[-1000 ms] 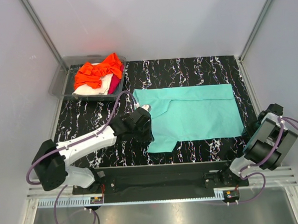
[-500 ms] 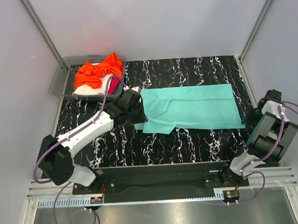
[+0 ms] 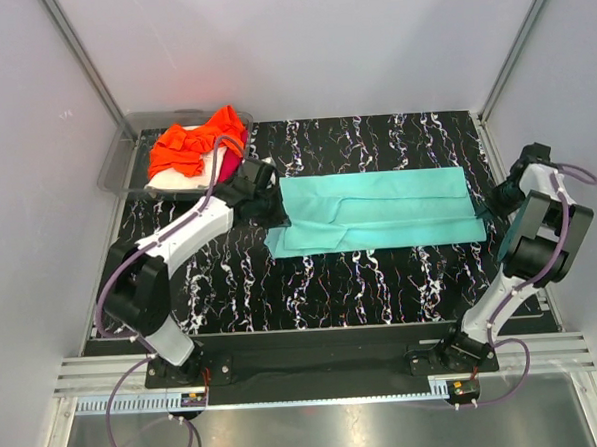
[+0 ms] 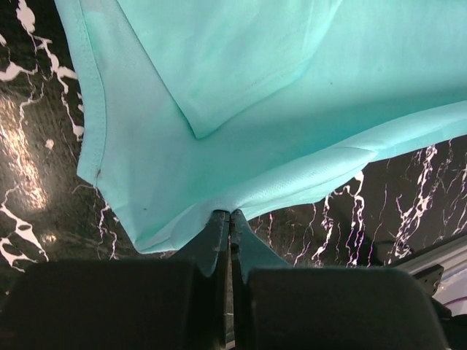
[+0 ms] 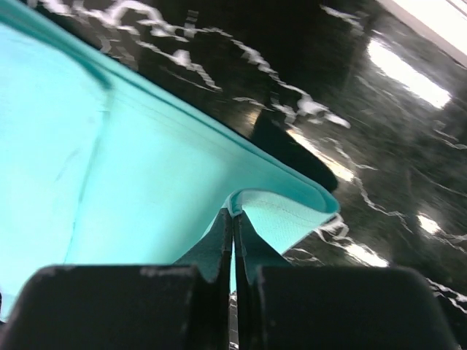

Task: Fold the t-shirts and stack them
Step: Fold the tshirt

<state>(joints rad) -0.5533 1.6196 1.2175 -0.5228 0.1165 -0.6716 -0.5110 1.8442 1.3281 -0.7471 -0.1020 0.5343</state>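
A turquoise t-shirt lies across the black marbled table, its near half lifted over the far half. My left gripper is shut on the shirt's left edge; in the left wrist view the cloth rises from the pinched jaws of the gripper. My right gripper is shut on the shirt's right edge, and the right wrist view shows the hem folded into the closed gripper. Orange, cream-white and magenta-red t-shirts are heaped at the back left.
The heap of shirts sits in a grey plastic tray at the table's back left corner. White walls and metal frame posts close in the table on three sides. The arms' bases are bolted along the near edge.
Both grippers have carried the turquoise shirt's near edge away from me, folding it over the far part. The shirt now shows as a narrower band.
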